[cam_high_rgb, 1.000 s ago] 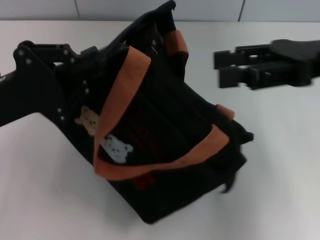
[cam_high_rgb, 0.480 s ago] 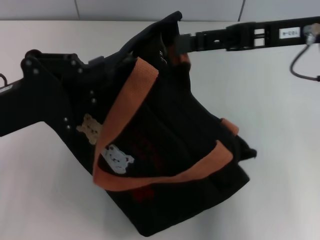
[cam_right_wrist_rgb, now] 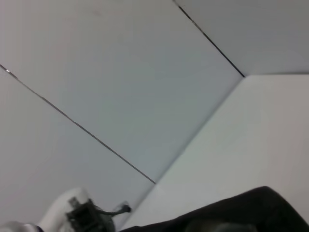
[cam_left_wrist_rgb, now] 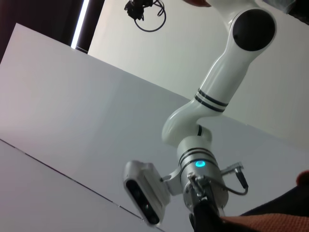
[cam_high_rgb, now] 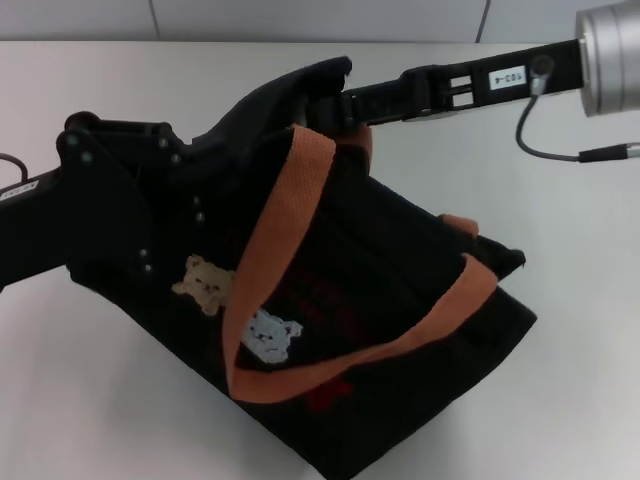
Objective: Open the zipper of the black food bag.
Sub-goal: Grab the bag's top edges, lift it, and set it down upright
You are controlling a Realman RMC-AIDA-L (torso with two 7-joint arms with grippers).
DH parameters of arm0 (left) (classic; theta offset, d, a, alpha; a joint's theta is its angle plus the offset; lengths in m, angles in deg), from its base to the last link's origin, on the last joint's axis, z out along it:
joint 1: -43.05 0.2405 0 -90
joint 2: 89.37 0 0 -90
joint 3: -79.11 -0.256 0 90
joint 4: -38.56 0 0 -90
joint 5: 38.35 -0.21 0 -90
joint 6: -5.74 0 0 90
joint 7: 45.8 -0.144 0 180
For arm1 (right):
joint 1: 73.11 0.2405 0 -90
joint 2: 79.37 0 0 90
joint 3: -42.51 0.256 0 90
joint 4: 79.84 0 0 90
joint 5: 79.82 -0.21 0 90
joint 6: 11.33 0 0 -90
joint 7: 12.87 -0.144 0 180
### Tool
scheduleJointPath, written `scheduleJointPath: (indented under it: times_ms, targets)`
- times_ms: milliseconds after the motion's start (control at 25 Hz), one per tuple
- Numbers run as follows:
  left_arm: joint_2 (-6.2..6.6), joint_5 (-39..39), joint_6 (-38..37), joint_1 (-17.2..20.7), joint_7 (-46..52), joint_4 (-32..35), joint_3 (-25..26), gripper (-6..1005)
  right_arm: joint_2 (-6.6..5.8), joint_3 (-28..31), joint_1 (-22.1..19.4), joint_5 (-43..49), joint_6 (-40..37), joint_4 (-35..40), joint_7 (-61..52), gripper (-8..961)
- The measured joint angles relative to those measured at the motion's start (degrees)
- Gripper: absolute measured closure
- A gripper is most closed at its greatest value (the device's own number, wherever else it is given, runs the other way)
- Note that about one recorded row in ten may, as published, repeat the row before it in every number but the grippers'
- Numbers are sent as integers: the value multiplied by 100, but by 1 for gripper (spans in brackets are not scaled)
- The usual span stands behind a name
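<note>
so the boxy black fabric food bag with orange-brown webbing handles and little bear patches (cam_high_rgb: 330, 330) is sitting tilted on the white bench (cam_high_rgb: 570, 330), near the middle, with its mouth end pointing up and away from me. my left claw (cam_high_rgb: 195, 165) is jammed against the far left side of the bag, up near the top edge, and i honestly can't tell whether it's clamped on fabric or just pressing there, since the black fingers blend into the black bag. my right claw (cam_high_rgb: 335, 100) reaches in from the right to the bag's top corner, its tips buried in the fabric fold, so i can't tell its state either.

the long black zipper along the top mouth isn't something i can pick out from the head view (everything up there is black on black), and neither wrist view shows it.

my take on the step in hand: i'm getting onto the pull tab at that top corner. to do it well i'd keep the left side braced so the mouth stays taut, then drag the tab straight along the zipper line, not upward, or the whole bag just lifts and slides.
</note>
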Motion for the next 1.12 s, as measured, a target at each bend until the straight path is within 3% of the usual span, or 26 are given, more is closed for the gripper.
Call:
scheduleJointPath:
  times_ms: [240, 640, 1000, 1120]
  targets:
    - [0, 86, -13, -13, -38, 12, -209, 859, 5, -10, 236, 139, 27, -25, -142, 333]
    - [0, 88, 30, -90, -40, 0, -294, 860, 10, -241, 521, 270, 116, -29, -273, 448]
    - [0, 88, 62, -92, -40, -66, -295, 860, 28, -170, 344, 49, 217, -47, 341, 627]
    - [0, 99, 64, -91, -40, -135, -295, 860, 27, -164, 178, -290, 228, -124, 623, 760]
